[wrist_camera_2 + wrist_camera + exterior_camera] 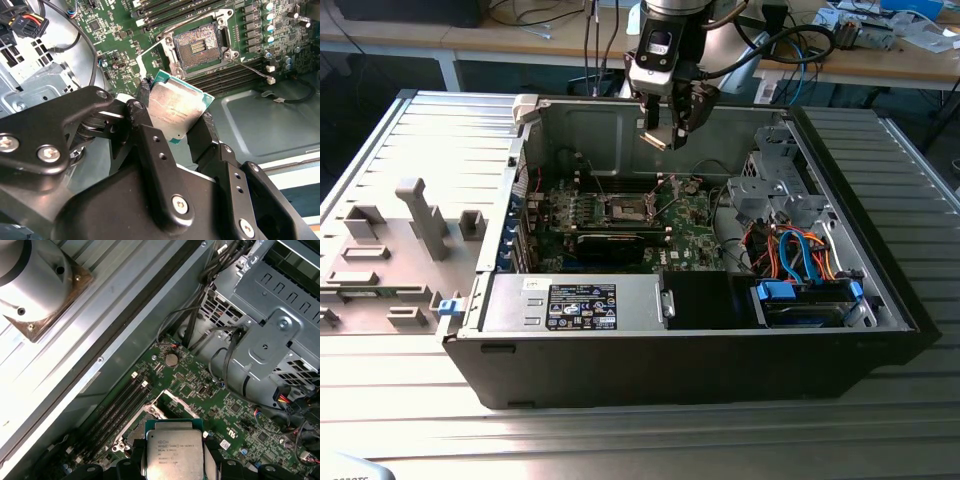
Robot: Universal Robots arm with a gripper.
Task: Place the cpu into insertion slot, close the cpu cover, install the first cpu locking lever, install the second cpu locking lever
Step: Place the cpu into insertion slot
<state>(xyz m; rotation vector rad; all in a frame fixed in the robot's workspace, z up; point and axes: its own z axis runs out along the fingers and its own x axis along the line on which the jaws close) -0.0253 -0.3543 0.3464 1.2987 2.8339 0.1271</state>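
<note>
gripper clamped on cpu edges | silvery top faces up, seemingly tilted | clear of open insertion slot

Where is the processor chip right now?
In both wrist views the chip is clamped in the gripper above the green motherboard, close to the empty socket, inside the open computer case.

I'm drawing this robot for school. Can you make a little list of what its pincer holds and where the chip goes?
pincer: shut on the cpu
cpu place: in the air over the motherboard, not in yet
insertion slot: empty
cpu cover: open
</note>
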